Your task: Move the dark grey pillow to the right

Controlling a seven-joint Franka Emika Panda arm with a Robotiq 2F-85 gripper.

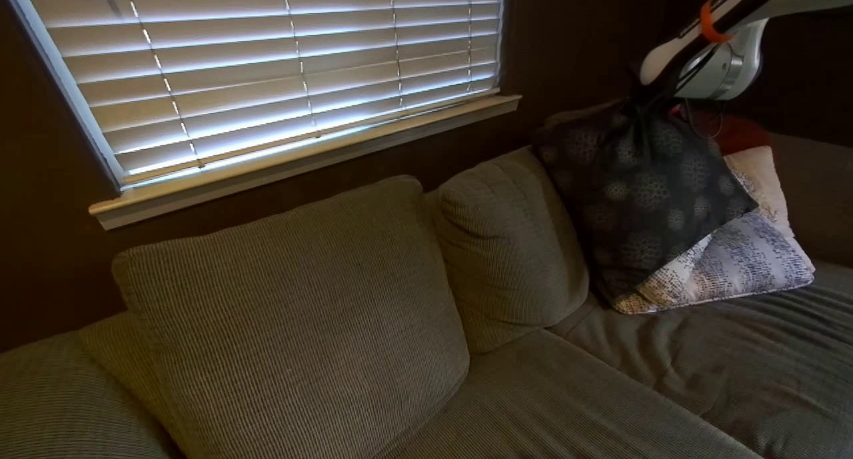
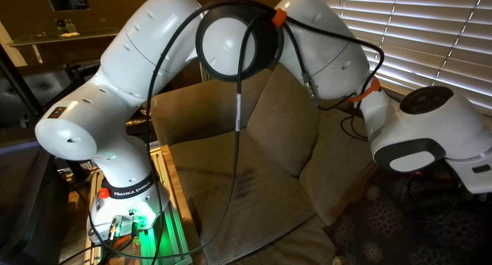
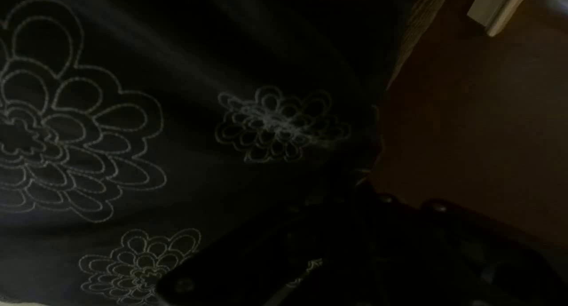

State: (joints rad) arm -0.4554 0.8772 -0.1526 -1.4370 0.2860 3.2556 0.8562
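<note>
The dark grey pillow (image 1: 643,199) with pale floral medallions leans at the right end of the sofa in an exterior view. It lies partly over the light whitish-grey textured pillow (image 1: 746,259). My gripper (image 1: 641,109) is at its top edge, and the fabric is gathered in folds between the fingers. The dark grey pillow also shows at the lower right of an exterior view (image 2: 384,219), where the fingers can't be made out. In the wrist view the dark grey pillow (image 3: 266,124) fills the left, bunched at my dark gripper (image 3: 355,195).
Beige sofa cushions (image 1: 300,299) stand left of the dark grey pillow, with one (image 1: 513,246) close beside it. A red item (image 1: 740,132) shows behind it. The window sill (image 1: 313,162) and brown wall are behind the sofa. A loose cable (image 2: 237,142) hangs from the arm.
</note>
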